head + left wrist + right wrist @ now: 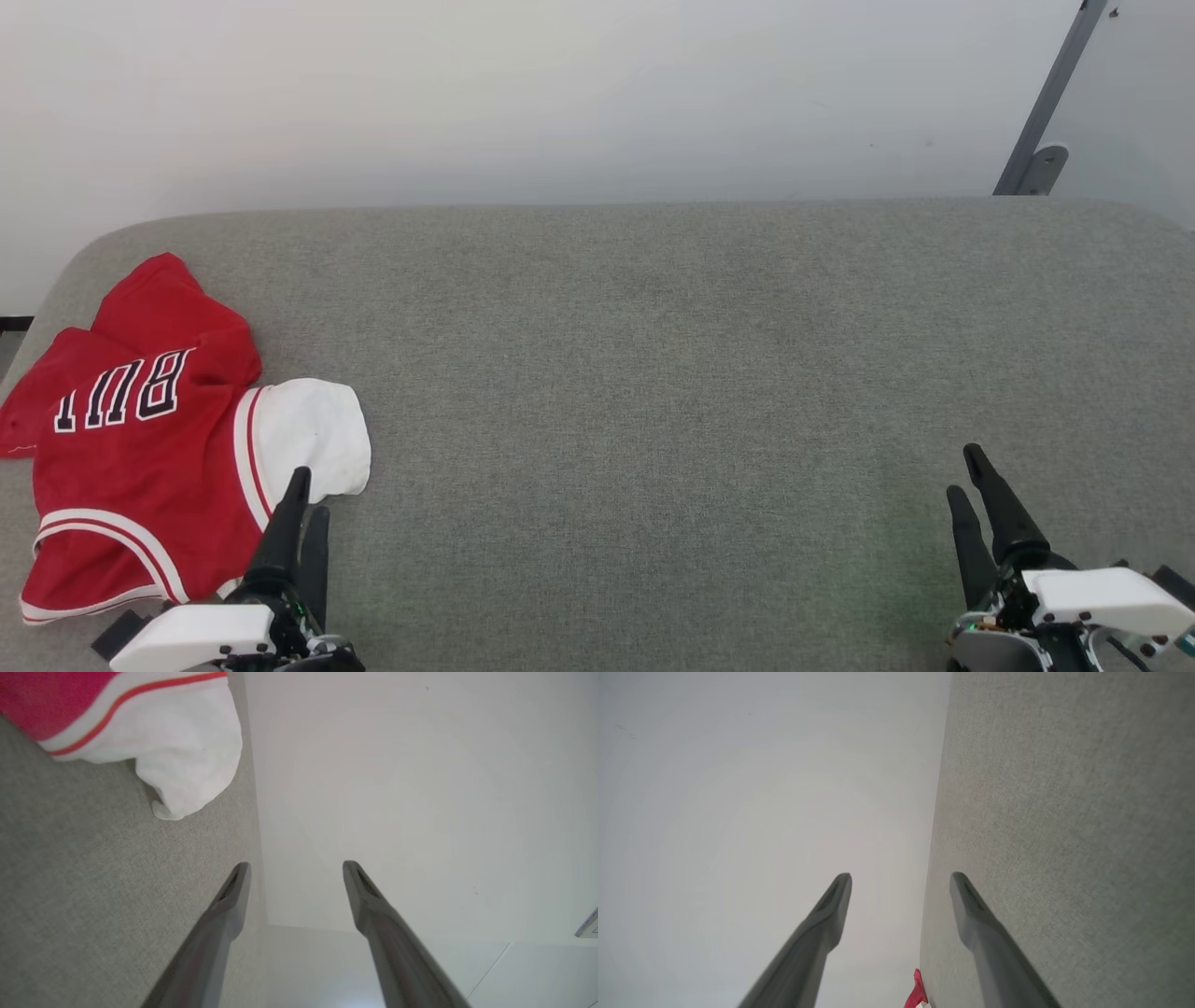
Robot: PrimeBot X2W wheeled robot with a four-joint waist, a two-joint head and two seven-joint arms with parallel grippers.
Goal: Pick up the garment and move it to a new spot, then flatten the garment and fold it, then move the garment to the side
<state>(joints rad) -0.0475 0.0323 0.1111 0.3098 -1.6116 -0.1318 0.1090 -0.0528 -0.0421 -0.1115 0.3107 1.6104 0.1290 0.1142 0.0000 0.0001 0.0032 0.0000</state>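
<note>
The garment (140, 448), a red jersey with black white-outlined lettering and white striped trim, lies crumpled at the far left of the grey padded surface (653, 373). Its white sleeve (313, 434) points right. My left gripper (309, 492) hovers at the sleeve's lower edge, shut and holding nothing. In the left wrist view the sleeve (187, 742) lies ahead and to the left of the left gripper (294, 868). My right gripper (962, 471) is far off at the lower right, shut and empty. A red scrap of the garment (916, 994) shows at the bottom of the right wrist view.
A pale wall rises behind the grey surface. A slanted grey metal bar (1046, 112) leans at the upper right. The surface's rounded left corner (84, 252) lies just beyond the garment. Wide bare fabric stretches between the two grippers.
</note>
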